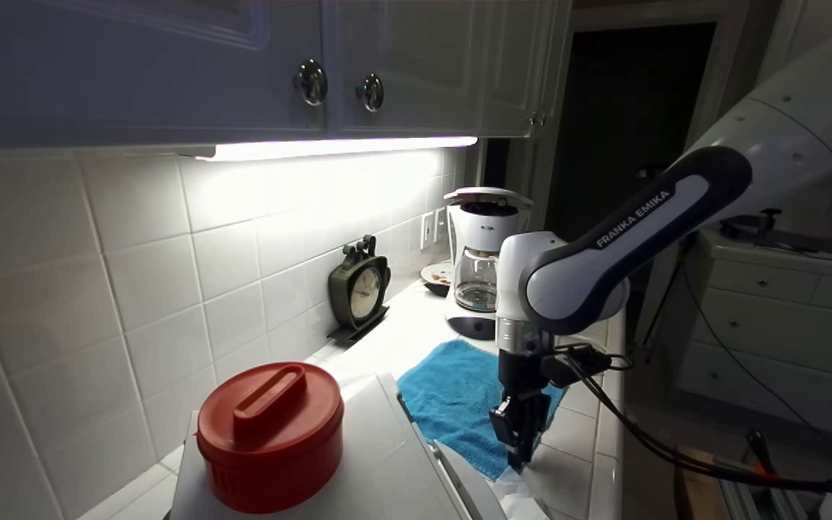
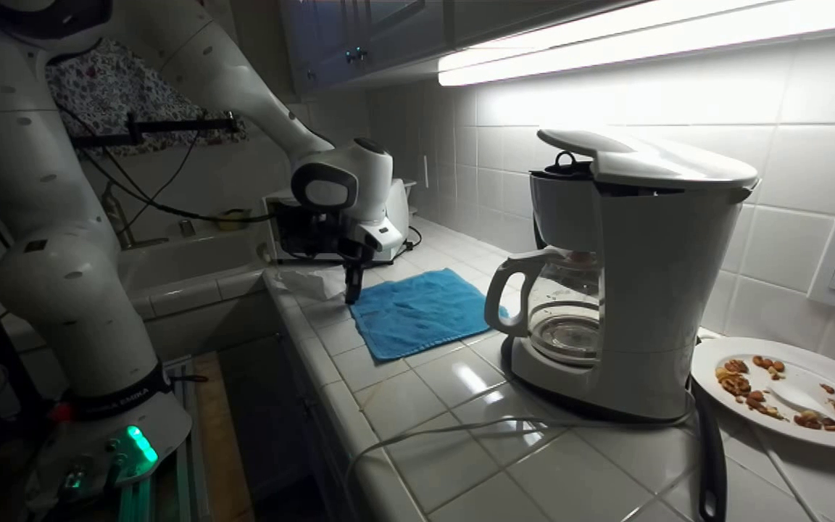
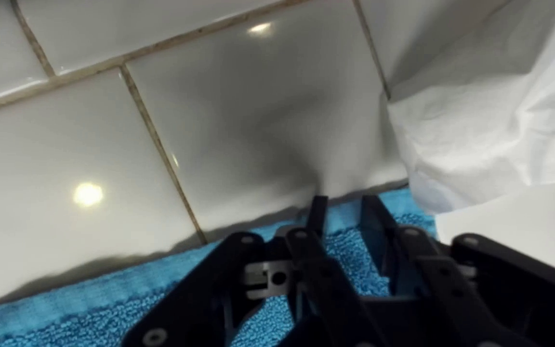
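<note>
Blue towel [image 2: 423, 315], white paper [image 3: 484, 130] perhaps overlapping, coffee maker [image 2: 646, 304] nearby

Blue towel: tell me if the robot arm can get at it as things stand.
Likely yes: the gripper hangs at the edge of the blue towel, jaws apart, nothing seen in between; white paper lies to one side.

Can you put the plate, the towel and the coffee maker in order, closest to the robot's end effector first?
From the end effector, in an exterior view:
1. Towel: right by it.
2. Coffee maker: past the towel.
3. Plate: on the coffee maker's far side.
</note>
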You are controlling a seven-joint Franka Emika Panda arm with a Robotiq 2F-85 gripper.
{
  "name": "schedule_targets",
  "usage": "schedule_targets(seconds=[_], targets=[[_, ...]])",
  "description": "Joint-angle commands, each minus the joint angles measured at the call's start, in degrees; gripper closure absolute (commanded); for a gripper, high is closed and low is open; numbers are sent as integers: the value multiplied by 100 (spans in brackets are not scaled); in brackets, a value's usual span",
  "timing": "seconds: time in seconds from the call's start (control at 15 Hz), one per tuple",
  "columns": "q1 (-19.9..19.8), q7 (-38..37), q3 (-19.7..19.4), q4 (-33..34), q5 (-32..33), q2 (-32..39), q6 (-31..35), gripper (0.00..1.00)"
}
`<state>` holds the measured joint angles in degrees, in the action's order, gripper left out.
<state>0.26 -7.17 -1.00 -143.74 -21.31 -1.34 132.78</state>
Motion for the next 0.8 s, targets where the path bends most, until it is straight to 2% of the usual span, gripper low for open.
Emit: schedule_targets(seconds=[0.0, 0.2, 0.4, 0.73], targets=[[-76, -14, -16, -297, 195, -351, 562, 42], [-121, 88, -53, -379, 233, -276, 1250, 21], [-156, 92, -88, -482, 250, -172, 1563, 1], [-245, -26, -158, -630, 433, -187, 1731, 0]])
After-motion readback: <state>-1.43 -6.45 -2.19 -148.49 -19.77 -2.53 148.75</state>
